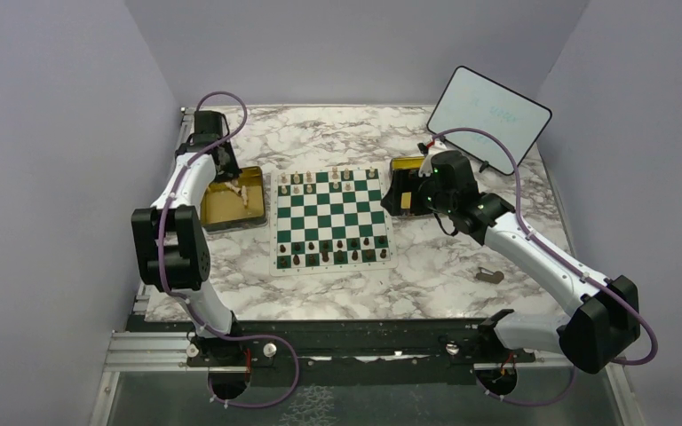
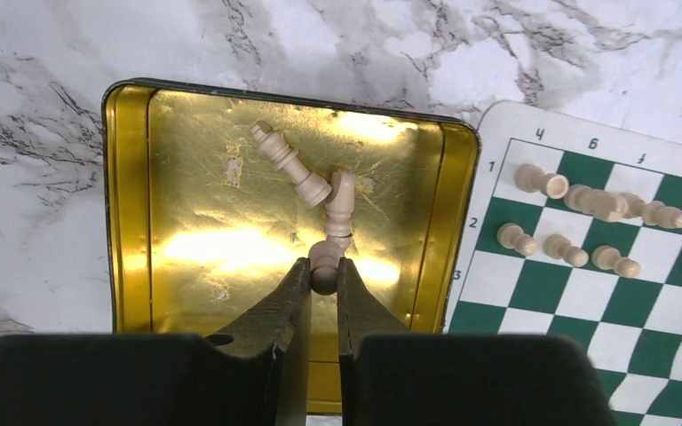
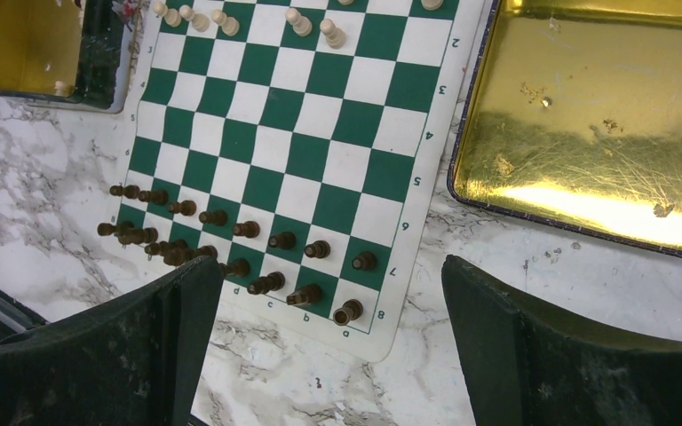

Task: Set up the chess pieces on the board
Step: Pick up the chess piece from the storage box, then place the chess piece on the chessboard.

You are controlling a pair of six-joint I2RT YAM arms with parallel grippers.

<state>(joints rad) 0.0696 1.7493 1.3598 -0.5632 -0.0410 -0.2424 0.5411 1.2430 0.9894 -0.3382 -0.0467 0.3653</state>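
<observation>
The green and white board lies mid-table, with dark brown pieces on its near rows and cream pieces on its far rows. My left gripper is raised above the left gold tray, shut on the rounded end of a cream piece. Two more cream pieces lie in that tray: a tall one and a knight. My right gripper is wide open and empty, raised by the board's right edge. The dark pieces show in its view.
The right gold tray holds no pieces and sits beside the board's right edge. A white tablet leans at the back right. A small grey object lies on the marble at the near right. Purple walls close in on three sides.
</observation>
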